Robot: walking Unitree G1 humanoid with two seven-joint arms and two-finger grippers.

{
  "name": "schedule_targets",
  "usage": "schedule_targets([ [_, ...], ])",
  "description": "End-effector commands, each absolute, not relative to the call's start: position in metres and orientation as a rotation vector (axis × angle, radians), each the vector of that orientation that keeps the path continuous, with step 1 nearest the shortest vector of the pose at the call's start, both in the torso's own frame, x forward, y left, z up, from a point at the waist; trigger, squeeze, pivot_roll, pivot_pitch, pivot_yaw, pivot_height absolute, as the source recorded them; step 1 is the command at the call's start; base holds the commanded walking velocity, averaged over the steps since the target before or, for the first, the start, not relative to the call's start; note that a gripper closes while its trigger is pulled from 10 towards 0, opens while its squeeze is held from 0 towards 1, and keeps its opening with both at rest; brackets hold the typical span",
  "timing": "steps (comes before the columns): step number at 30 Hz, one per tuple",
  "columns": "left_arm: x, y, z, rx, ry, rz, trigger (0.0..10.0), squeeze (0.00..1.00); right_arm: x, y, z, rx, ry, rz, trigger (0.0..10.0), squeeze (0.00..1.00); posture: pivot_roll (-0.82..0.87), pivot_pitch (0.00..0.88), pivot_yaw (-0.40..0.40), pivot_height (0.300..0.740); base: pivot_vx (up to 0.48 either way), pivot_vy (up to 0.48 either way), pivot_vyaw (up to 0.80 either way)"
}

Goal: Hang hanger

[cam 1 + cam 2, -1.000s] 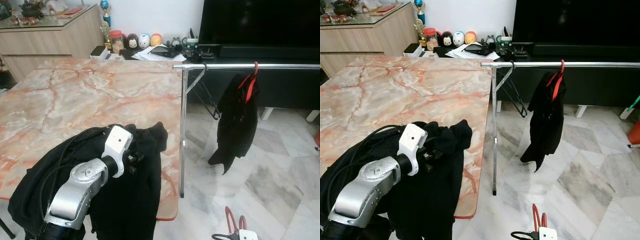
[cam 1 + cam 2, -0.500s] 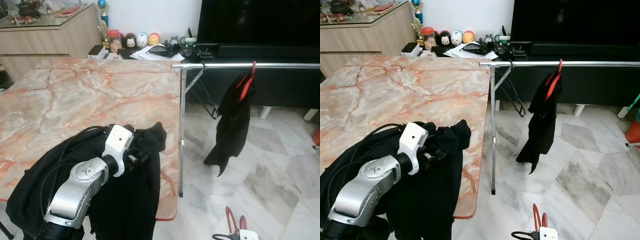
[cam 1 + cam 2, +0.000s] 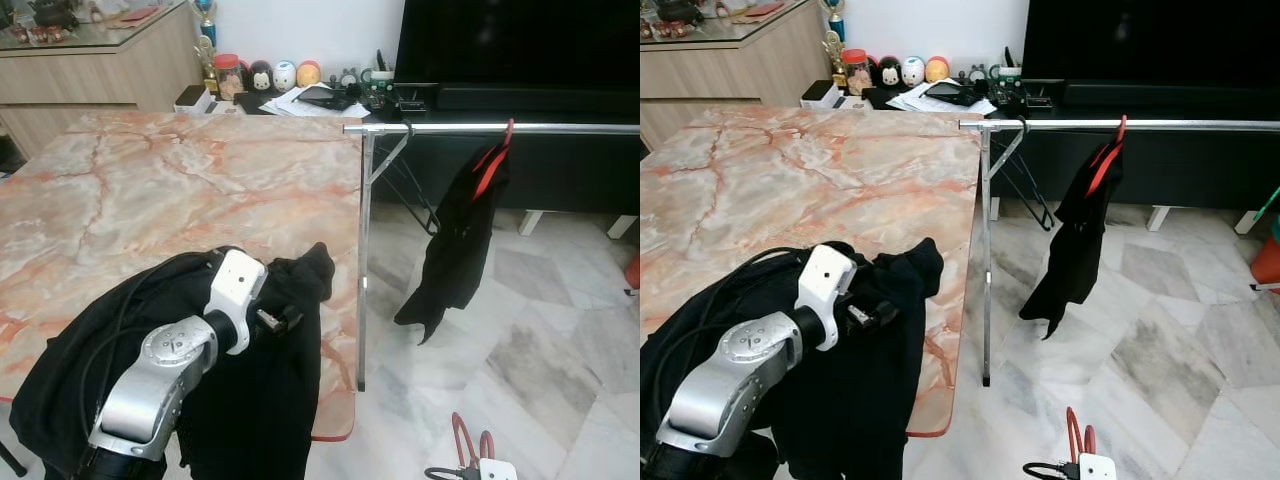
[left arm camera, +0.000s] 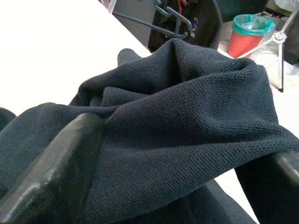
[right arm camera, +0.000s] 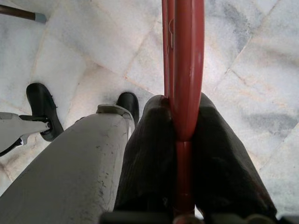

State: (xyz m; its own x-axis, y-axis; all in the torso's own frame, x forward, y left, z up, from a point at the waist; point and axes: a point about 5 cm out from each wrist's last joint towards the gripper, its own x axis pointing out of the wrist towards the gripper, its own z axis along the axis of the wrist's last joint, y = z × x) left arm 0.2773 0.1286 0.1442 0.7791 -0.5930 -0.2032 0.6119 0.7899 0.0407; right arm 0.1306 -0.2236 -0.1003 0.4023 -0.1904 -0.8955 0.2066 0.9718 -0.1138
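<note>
The right tool point(image 5: 187, 135) is clamped on a red hanger point(image 5: 186, 70), low by the floor point(image 3: 560, 350). The left tool point(image 4: 154, 140) is open at the black garment point(image 3: 270, 400) heaped on the bench point(image 3: 150, 190). Once it grips, lifting could drag the whole heap off, or the fabric could slip free before reaching the rail point(image 3: 480, 129).

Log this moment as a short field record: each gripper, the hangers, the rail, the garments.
left gripper: open at black garment on the marble table
right gripper: shut on red hanger, low over the floor
clothes rail: holds a second red hanger carrying a black shirt
spare dark hangers: hanging near the rail's post
</note>
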Motion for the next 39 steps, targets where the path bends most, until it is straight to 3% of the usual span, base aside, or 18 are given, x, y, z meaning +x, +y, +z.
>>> schedule_targets([
  [1, 0.276, 0.129, 0.146, 0.132, 0.17, -0.647, 10.0, 1.0, 0.131, -0.223, -0.1, 0.027, 1.129, -0.257, 10.0, 0.0, 0.11, 0.0, 0.017, 0.74, 0.0, 0.0, 0.0],
  [8, 0.281, 0.132, 0.151, 0.162, 0.133, -0.594, 10.0, 1.0, 0.131, -0.223, -0.1, 0.024, 1.13, -0.255, 10.0, 0.0, 0.11, 0.0, 0.014, 0.74, 0.0, 0.0, 0.0],
  [9, 0.281, 0.131, 0.151, 0.163, 0.125, -0.589, 10.0, 0.0, 0.131, -0.223, -0.1, 0.023, 1.13, -0.254, 10.0, 0.0, 0.11, 0.0, 0.015, 0.74, 0.0, 0.0, 0.0],
  [39, 0.277, 0.114, 0.146, 0.121, 0.101, -0.601, 10.0, 0.0, 0.131, -0.224, -0.1, 0.019, 1.132, -0.248, 10.0, 0.0, 0.11, 0.0, 0.015, 0.74, 0.0, 0.0, 0.0],
])
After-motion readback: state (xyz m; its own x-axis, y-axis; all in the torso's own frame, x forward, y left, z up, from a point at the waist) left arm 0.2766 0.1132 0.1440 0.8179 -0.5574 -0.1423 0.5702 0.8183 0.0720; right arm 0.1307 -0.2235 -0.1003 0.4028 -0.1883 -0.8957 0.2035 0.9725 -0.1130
